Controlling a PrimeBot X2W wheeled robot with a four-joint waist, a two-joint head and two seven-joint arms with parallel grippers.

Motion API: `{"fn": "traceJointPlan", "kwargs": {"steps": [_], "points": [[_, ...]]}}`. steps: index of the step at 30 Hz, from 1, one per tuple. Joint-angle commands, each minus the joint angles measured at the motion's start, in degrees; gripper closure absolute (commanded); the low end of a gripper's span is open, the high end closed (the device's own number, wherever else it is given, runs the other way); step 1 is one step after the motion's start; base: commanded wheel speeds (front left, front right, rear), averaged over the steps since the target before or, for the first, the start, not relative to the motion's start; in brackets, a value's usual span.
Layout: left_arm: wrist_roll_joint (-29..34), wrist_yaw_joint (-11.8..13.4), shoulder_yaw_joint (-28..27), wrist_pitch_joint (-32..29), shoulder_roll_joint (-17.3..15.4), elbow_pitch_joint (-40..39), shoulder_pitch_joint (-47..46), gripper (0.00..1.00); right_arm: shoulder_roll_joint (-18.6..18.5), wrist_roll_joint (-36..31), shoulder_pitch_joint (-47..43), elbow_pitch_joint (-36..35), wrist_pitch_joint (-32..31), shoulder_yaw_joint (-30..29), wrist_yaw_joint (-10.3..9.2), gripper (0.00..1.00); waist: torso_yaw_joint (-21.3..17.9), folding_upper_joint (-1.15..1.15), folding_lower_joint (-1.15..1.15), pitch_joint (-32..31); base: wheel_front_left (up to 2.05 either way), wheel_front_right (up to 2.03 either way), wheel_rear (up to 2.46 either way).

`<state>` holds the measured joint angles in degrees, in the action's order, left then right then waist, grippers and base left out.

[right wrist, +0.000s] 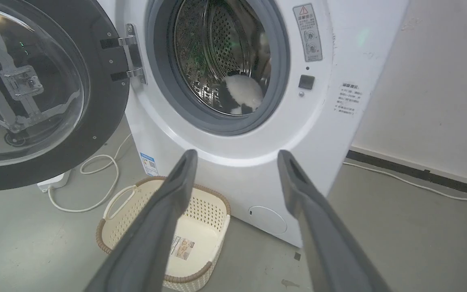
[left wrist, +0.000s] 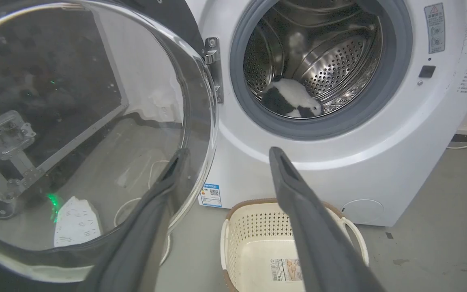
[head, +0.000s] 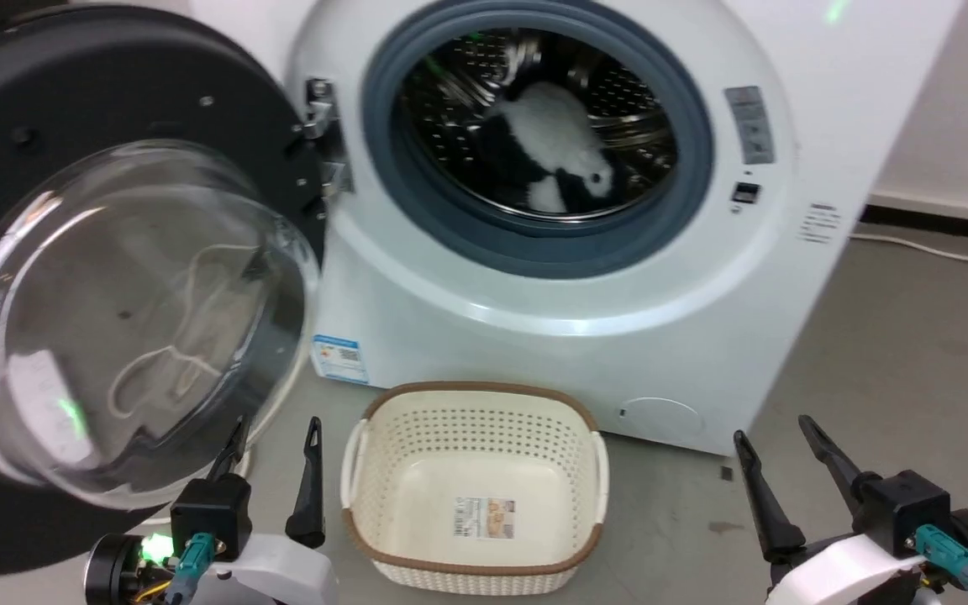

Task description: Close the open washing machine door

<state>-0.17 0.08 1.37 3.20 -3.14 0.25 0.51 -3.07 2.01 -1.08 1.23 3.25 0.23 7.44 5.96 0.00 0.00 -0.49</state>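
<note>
The washing machine door [head: 114, 319] [left wrist: 95, 121] [right wrist: 103, 113], black-rimmed with a bulging clear window, stands swung wide open on its hinge [head: 320, 126] at the left. The white washing machine [head: 534, 302] [left wrist: 379, 162] [right wrist: 318, 134] shows its steel drum with a black and white item [head: 547, 160] inside. My left gripper [head: 276, 430] [left wrist: 226, 152] is open, low beside the door's lower edge, one fingertip in front of the glass. Low at the right, apart from the machine, my right gripper [head: 774, 424] [right wrist: 237, 154] is open and holds nothing.
A cream perforated basket [head: 476, 403] [left wrist: 233, 243] [right wrist: 112, 227] sits on the grey floor in front of the machine, between my grippers. A white cable [right wrist: 95, 178] loops on the floor under the door. A wall and cable [head: 938, 248] lie to the right.
</note>
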Motion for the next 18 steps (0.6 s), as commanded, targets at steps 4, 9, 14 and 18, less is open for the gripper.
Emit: {"fn": "traceJointPlan", "kwargs": {"steps": [4,9,14,18], "points": [[-0.2,0.8,-0.1,1.0,-0.5,-0.6,0.9,0.0,0.1,-0.1,-0.2,0.5,1.0,1.3,0.01,0.0,2.3,0.0,0.0,0.2,0.0,0.0,0.0],[-0.4,2.1,-0.7,1.9,-0.3,-2.1,2.3,0.0,0.1,-0.4,1.8,2.1,1.8,4.3,0.02,0.0,4.3,0.0,0.0,0.7,-0.01,-0.01,-0.01],[-0.4,2.8,-0.6,2.5,-0.2,-2.9,3.0,0.0,-0.3,0.0,2.8,3.2,2.4,5.8,0.02,0.0,5.6,0.0,0.0,0.8,-0.18,-0.18,-0.18],[-0.3,3.1,-0.5,2.9,-0.2,-3.1,3.3,0.0,-0.6,0.3,3.0,3.6,2.9,7.1,0.02,0.0,6.5,0.0,0.0,0.8,-0.11,-0.11,-0.11]]}}
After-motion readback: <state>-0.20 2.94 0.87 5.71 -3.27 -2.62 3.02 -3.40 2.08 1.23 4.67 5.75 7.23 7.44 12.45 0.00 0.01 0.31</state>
